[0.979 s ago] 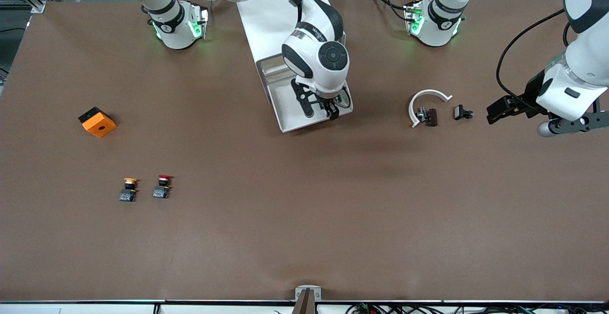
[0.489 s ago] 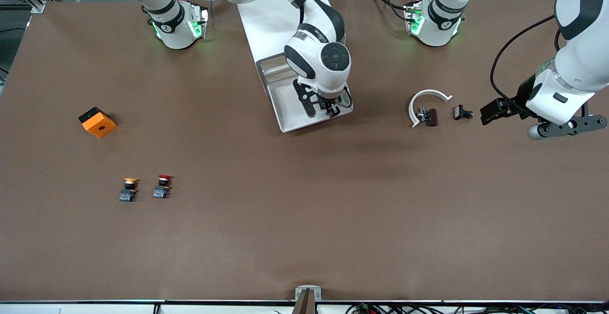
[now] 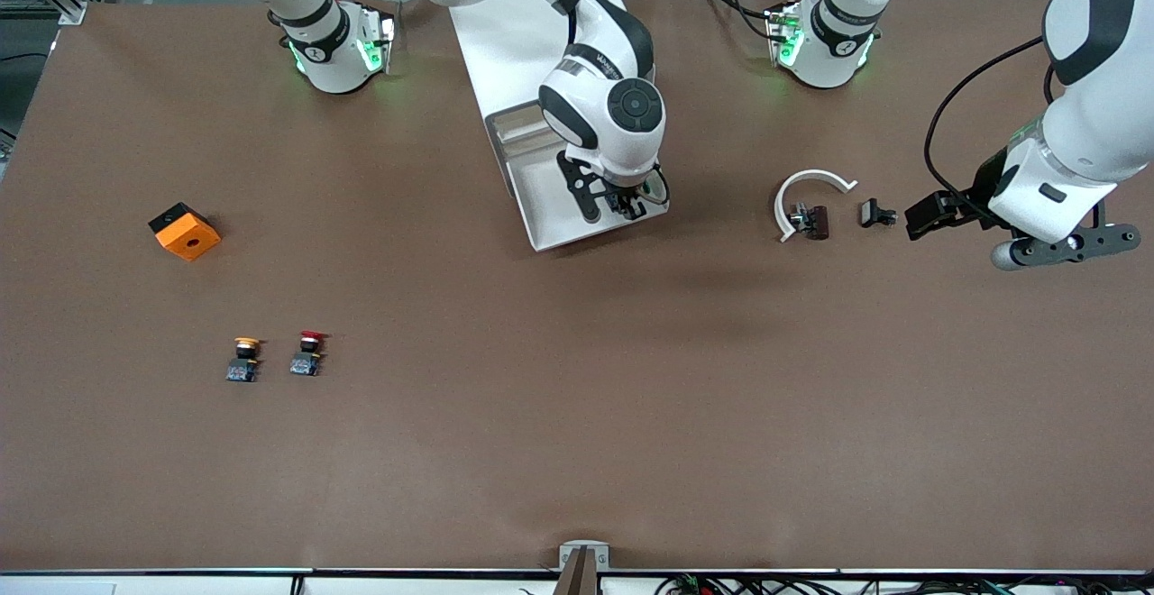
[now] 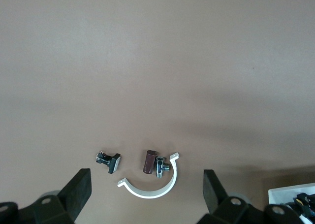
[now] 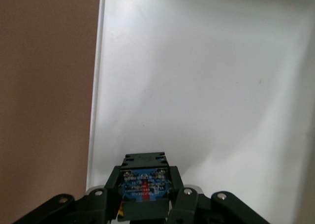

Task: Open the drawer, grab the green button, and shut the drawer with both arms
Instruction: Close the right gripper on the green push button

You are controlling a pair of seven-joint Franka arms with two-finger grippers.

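The drawer (image 3: 544, 210) stands pulled out of the white cabinet (image 3: 514, 27), its white floor (image 5: 206, 86) filling the right wrist view. My right gripper (image 3: 627, 206) is down inside it, at the end nearest the front camera. Its fingers (image 5: 114, 183) are shut on the button (image 5: 146, 183), of which only the blue base and black body show; the cap is hidden. My left gripper (image 3: 933, 215) hangs open over the table near the left arm's end, with nothing between its fingers (image 4: 78, 190).
A white curved clip (image 3: 809, 191), a brown piece (image 3: 819, 222) and a small black part (image 3: 876, 213) lie below the left gripper. An orange block (image 3: 185, 231), an orange-capped button (image 3: 243, 359) and a red-capped button (image 3: 307, 353) sit toward the right arm's end.
My right gripper's fingers have shut on the button in the drawer. The left arm has drifted a little toward the small parts, its gripper still open.
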